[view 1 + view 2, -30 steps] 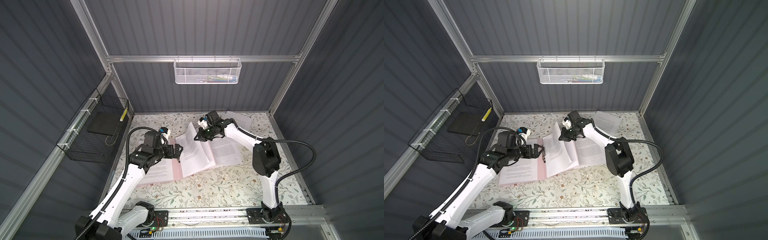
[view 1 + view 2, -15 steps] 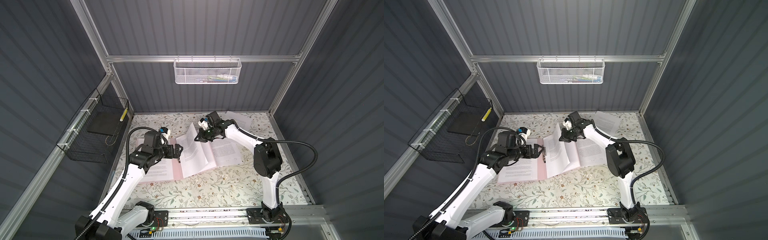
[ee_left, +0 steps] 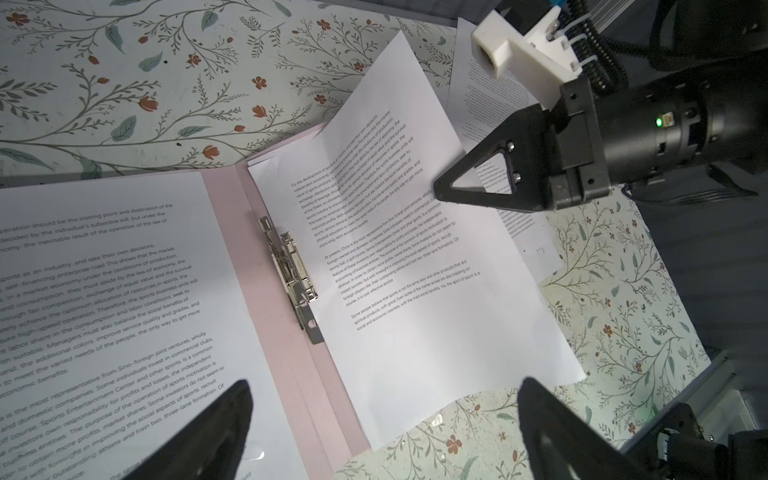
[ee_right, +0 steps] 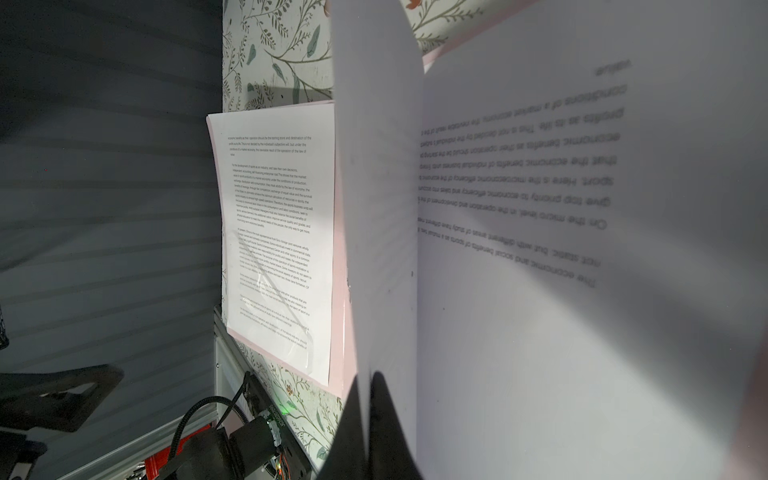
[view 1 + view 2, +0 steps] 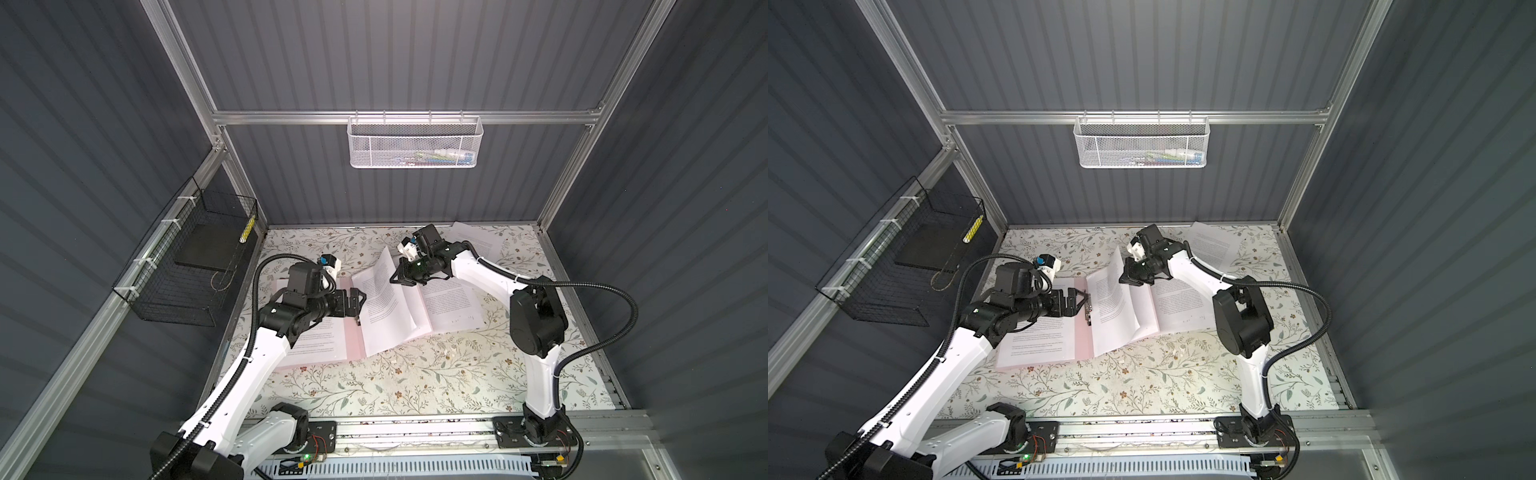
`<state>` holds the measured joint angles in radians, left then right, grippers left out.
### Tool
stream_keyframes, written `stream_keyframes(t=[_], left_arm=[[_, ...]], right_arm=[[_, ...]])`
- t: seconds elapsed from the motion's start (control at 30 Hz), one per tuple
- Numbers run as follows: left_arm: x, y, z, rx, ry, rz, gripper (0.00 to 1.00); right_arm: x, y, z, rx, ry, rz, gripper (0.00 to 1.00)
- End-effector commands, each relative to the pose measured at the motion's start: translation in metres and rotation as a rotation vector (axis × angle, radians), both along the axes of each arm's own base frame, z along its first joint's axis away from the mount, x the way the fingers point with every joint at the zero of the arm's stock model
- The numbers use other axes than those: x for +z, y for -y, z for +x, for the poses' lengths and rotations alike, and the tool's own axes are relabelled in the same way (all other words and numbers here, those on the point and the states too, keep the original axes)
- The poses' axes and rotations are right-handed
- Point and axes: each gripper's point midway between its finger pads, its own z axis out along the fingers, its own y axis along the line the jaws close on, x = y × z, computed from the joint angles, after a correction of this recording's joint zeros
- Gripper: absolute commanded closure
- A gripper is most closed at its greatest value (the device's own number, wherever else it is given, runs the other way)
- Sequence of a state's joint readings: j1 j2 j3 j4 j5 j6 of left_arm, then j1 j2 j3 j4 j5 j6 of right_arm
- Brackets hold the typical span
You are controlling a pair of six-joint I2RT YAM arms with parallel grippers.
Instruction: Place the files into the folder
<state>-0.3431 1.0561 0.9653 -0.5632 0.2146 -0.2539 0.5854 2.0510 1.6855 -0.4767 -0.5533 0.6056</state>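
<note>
At the bottom of both top views the two arm bases sit on a metal rail (image 5: 415,432). Above it a bare stretch of the flowered tablecloth (image 5: 415,382) runs across the frame.

Next, left of centre, the pink folder (image 5: 354,341) lies open and flat on the cloth. A filed sheet (image 5: 320,340) rests flat on its left leaf, and the silver clip (image 3: 291,274) lies along the spine. The left gripper (image 5: 357,304) hovers over the spine just beside the clip, its jaws spread wide with nothing between them. In the left wrist view its two dark fingers (image 3: 216,428) stand at either side of the lower edge of the frame.

A raised sheet (image 5: 386,307) covers the right leaf, its inner edge right against the clip; whether it is tucked under the clip I cannot tell. Its outer side curls up off the table. The right gripper (image 5: 395,279), just right of centre, pinches that lifted edge. In the right wrist view the paper runs edge-on between the dark fingertips (image 4: 390,436) at the bottom of the frame.

Beneath and to the right of it a third sheet (image 5: 453,303) lies flat on the cloth. Farther back, at the upper right of the table, a fourth sheet (image 5: 484,243) lies by the back wall, partly behind the right arm.

On the left wall hangs a black wire basket (image 5: 166,291) holding a flat black slab (image 5: 205,249). On the back rail hangs a white mesh basket (image 5: 395,145).
</note>
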Motion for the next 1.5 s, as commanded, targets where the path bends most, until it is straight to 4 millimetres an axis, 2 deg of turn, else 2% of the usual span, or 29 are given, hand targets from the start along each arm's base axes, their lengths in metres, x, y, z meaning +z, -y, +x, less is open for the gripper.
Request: stream_keyframes(t=[0.0,0.27,0.47,0.67,0.8,0.83,0.87,0.93,1.0,1.1,1.17,1.3,1.47], left_arm=[[-0.001,0.001,-0.003,-0.017,-0.001,-0.004,0.0],[-0.001,0.001,-0.003,-0.018,-0.002,-0.004,0.0],[-0.002,0.0,-0.002,-0.014,-0.006,-0.002,0.0],[-0.002,0.0,-0.002,0.001,-0.014,-0.012,0.0],[0.001,-0.003,-0.001,0.019,-0.007,-0.008,0.0],[0.002,-0.002,-0.001,0.013,-0.004,-0.013,0.0],[0.002,0.0,-0.002,0.005,-0.006,-0.019,0.0],[0.002,0.003,-0.002,-0.013,-0.013,-0.028,0.0],[0.003,0.009,-0.003,-0.043,-0.019,-0.045,0.0],[0.006,0.023,-0.008,-0.113,-0.029,-0.104,0.0],[0.009,0.03,-0.01,-0.15,-0.031,-0.135,0.0],[0.01,0.042,-0.012,-0.199,-0.051,-0.186,0.0],[0.008,0.061,-0.017,-0.253,-0.075,-0.187,0.0]], right_arm=[[0.018,0.002,-0.003,-0.007,0.04,0.005,0.87],[0.028,0.015,-0.002,-0.063,0.084,-0.03,0.63],[0.038,0.038,-0.003,-0.119,0.145,-0.102,0.52],[0.055,0.083,-0.006,-0.202,0.241,-0.187,0.4],[0.058,0.129,-0.02,-0.264,0.266,-0.207,0.23],[0.053,0.144,-0.024,-0.287,0.265,-0.22,0.17],[0.047,0.158,-0.029,-0.305,0.254,-0.229,0.02],[0.025,0.188,-0.039,-0.359,0.198,-0.236,0.01],[0.009,0.211,-0.046,-0.403,0.166,-0.252,0.01],[-0.016,0.234,-0.056,-0.474,0.138,-0.31,0.01],[-0.035,0.234,-0.062,-0.478,0.091,-0.3,0.01],[-0.063,0.224,-0.06,-0.48,0.04,-0.247,0.01],[-0.088,0.22,-0.055,-0.483,0.007,-0.238,0.01]])
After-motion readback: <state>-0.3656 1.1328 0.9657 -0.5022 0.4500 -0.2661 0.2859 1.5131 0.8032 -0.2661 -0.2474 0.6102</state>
